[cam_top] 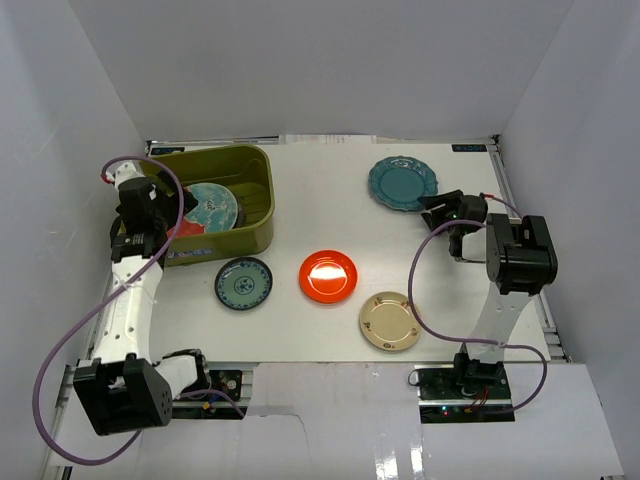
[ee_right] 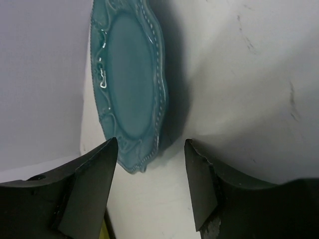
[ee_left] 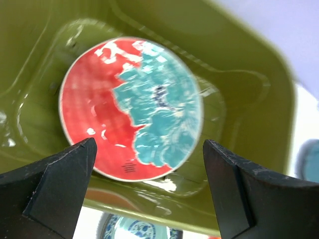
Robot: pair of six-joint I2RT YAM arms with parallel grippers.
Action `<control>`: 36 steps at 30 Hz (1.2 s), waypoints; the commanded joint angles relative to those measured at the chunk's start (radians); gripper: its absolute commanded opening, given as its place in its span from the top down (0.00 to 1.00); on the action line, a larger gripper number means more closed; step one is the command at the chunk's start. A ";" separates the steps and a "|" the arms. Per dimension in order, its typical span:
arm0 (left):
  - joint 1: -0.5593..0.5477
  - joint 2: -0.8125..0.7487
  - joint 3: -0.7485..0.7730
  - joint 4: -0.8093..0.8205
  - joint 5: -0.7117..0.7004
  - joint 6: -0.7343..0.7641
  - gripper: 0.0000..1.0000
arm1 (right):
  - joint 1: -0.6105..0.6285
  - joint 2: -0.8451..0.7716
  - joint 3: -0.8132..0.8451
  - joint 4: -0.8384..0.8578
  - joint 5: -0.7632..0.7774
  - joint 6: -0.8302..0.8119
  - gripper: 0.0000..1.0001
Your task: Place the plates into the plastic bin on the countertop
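Observation:
The olive-green plastic bin (cam_top: 252,168) stands at the back left of the white countertop (cam_top: 330,220). The red plate with a teal flower (cam_top: 210,207) lies inside it and also shows in the left wrist view (ee_left: 132,107). My left gripper (cam_top: 152,232) hangs open and empty over the bin's near left part (ee_left: 149,159). My right gripper (cam_top: 430,210) is open and empty just beside the near right rim of the scalloped teal plate (cam_top: 402,183), which fills the right wrist view (ee_right: 129,84) ahead of the jaws (ee_right: 149,149). The grey deer plate does not show.
A small teal patterned plate (cam_top: 244,283) lies in front of the bin and shows below the bin wall (ee_left: 134,229). A glossy orange-red plate (cam_top: 328,276) sits mid-table. A cream-gold plate (cam_top: 390,321) lies near the front right. White walls enclose the table.

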 commanded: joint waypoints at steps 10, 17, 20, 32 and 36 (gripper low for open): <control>-0.055 -0.075 0.106 0.014 0.416 -0.012 0.02 | -0.002 0.198 0.111 0.090 -0.040 0.142 0.85; -0.210 0.022 0.209 0.015 0.542 -0.070 0.02 | -0.020 0.038 -0.063 0.326 -0.128 0.174 0.92; -0.308 0.065 0.258 0.029 0.556 -0.090 0.02 | -0.020 -0.061 -0.140 0.453 -0.217 0.217 0.92; -0.558 0.434 0.436 0.083 0.576 -0.144 0.06 | 0.099 -0.457 -0.291 0.446 -0.453 0.223 0.92; -0.569 0.514 0.465 0.088 0.542 -0.150 0.09 | 0.170 -0.526 -0.320 0.458 -0.468 0.243 0.92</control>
